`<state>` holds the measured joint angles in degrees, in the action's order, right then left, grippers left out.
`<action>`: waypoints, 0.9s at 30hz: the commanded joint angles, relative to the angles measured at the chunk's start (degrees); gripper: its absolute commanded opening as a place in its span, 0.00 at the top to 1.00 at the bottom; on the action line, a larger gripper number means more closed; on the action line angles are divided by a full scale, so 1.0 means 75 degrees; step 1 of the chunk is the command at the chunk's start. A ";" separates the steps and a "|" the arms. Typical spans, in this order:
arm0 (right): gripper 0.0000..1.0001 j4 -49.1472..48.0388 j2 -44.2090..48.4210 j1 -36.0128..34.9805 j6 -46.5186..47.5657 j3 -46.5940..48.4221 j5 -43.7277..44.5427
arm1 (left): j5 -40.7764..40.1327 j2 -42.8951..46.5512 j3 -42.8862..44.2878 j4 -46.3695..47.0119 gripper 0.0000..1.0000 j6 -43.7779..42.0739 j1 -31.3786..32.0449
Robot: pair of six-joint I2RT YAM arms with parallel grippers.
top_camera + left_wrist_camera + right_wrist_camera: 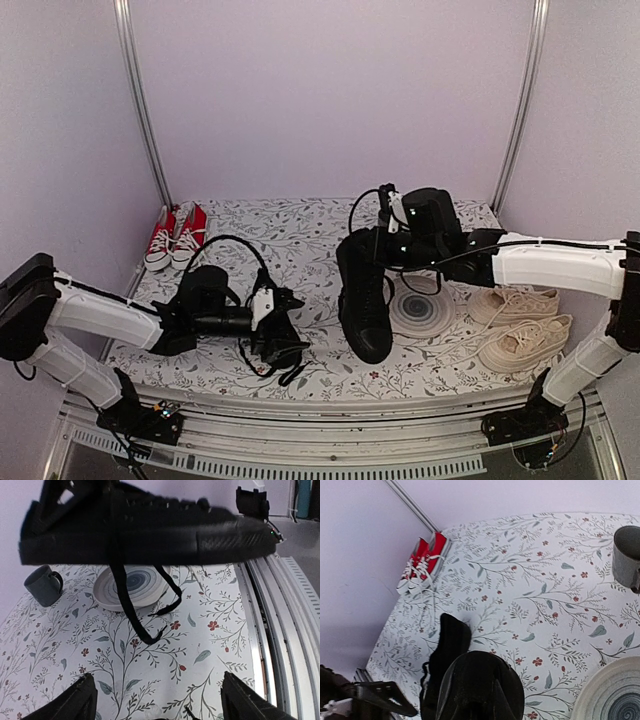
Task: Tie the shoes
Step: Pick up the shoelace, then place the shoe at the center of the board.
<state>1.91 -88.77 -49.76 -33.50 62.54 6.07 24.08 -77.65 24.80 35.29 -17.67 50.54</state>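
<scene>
One black shoe (365, 295) hangs just above the flowered tabletop, toe toward the near edge. My right gripper (388, 238) is shut on its heel collar; in the right wrist view the shoe's dark heel (480, 687) fills the bottom and hides the fingers. The left wrist view shows the shoe (145, 527) side-on, its sole above the table. Its thin black laces (142, 625) dangle loose down to the cloth. My left gripper (288, 342) is low over the table, left of the shoe. It (157, 692) is open wide and empty, short of the lace ends.
Small red-and-white sneakers (175, 235) sit at the far left corner. Two cream sneakers (520, 325) lie at the right. A swirl-patterned plate (127, 587) and a grey mug (44, 585) stand just beyond the shoe. The metal rail (282, 630) runs along the near edge.
</scene>
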 commanded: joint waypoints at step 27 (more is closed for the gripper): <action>1.00 0.1418 0.0204 -0.0782 -0.1076 0.0246 0.2206 | -0.1456 0.0625 0.1099 -0.1053 1.00 0.1263 0.0333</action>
<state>7.70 -79.94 -52.21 -37.80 60.53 15.77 22.28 -78.30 32.88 38.15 -12.71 52.38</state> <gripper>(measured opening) 0.040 0.005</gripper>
